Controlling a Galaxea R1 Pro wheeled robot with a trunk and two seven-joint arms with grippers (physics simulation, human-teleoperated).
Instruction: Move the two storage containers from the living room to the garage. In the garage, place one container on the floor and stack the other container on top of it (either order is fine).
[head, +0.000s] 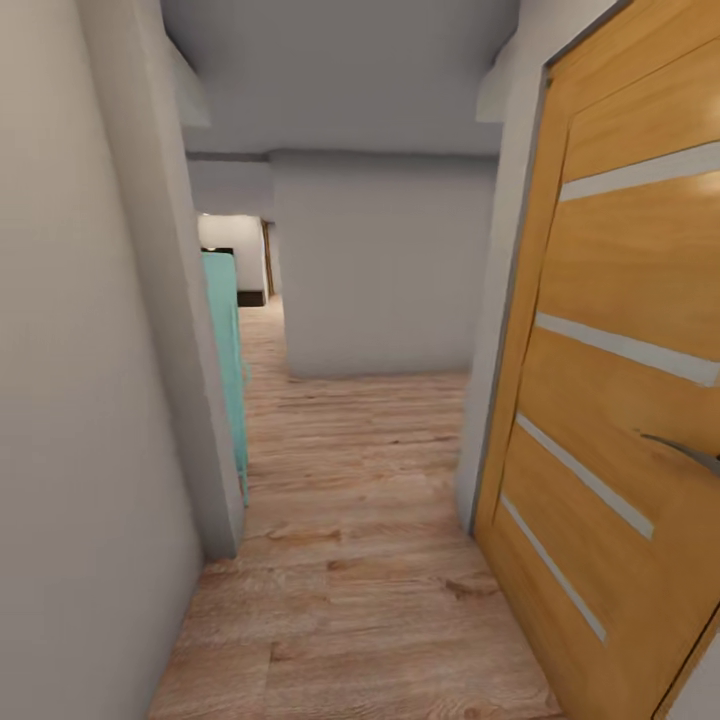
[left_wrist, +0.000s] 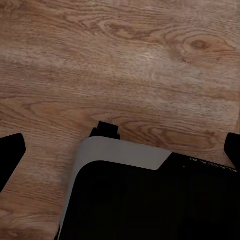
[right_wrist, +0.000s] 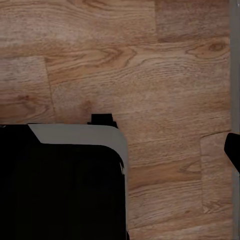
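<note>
The two storage containers are out of view, and so is the garage. I am in a narrow hallway with a light wood-plank floor (head: 350, 560). In the left wrist view my left gripper (left_wrist: 120, 148) is open and empty above the planks, with a dark fingertip (left_wrist: 10, 150) at each side edge. In the right wrist view my right gripper (right_wrist: 120, 150) also hangs over the planks with nothing in it. One of its fingertips (right_wrist: 233, 150) sits at the frame's edge and the other is lost against my dark base (right_wrist: 60, 185).
A tall wooden door (head: 620, 400) with pale stripes and a metal handle (head: 685, 452) stands close on the right. A grey wall (head: 90, 400) lines the left, with a teal panel (head: 225, 340) behind its corner. A grey wall (head: 380, 270) faces me; the passage continues left of it.
</note>
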